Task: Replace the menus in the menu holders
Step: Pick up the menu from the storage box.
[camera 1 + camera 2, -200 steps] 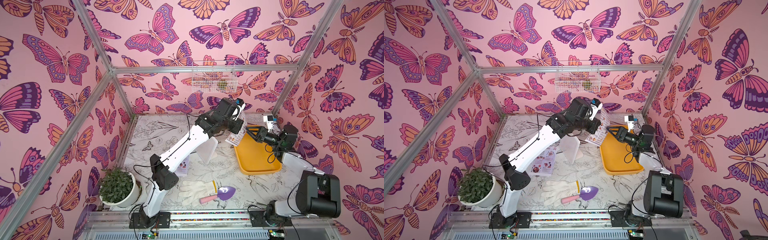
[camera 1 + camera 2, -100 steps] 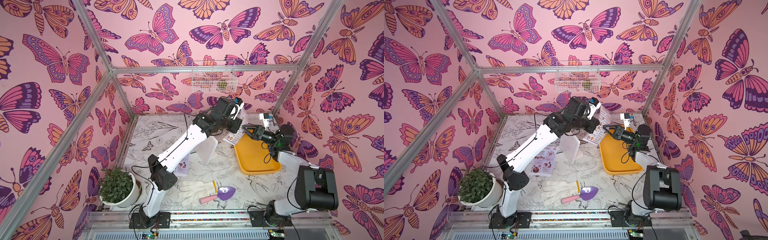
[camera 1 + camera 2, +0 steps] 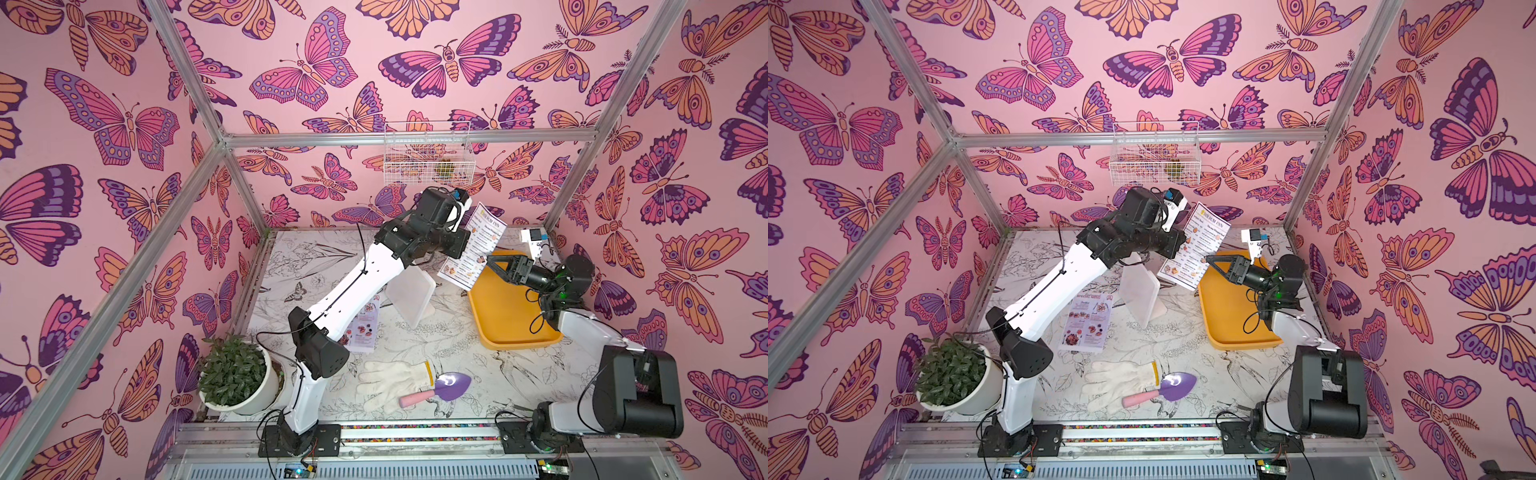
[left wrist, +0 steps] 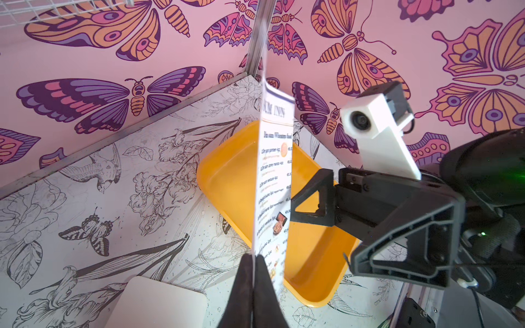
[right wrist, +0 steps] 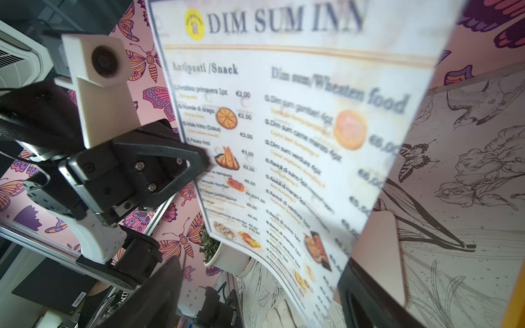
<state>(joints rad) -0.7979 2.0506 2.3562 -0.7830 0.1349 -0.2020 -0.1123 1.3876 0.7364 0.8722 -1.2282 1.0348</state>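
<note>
1. Judging from how things lie, the removal is done. The menu holder (image 3: pixel 1140 293) stands near the middle of the worktop (image 3: pixel 1233 382) with no print showing behind its clear face, so it looks empty. The Special Menu sheet (image 3: pixel 1088 322) lies flat at about 8 o'clock of it, partly under the left arm.
2. The Dim Sum Inn menu (image 3: pixel 478 245) is in the air at about 1 o'clock of the holder, over the 11 o'clock corner of the yellow tray (image 3: pixel 511 328). The left pincer (image 4: pixel 252 264) is clamped tight on one long edge of the sheet.
3. The right pincer (image 3: pixel 492 266) sits at 3 o'clock of the sheet with its jaws spread wide. In the right wrist view the sheet's lower part hangs between them, and it grips nothing.
4. Left to do: probably take the sheet over or steady it with both arms, then line it up and slide it into the holder. Nothing is inserted yet, so the task is roughly half done.
</note>
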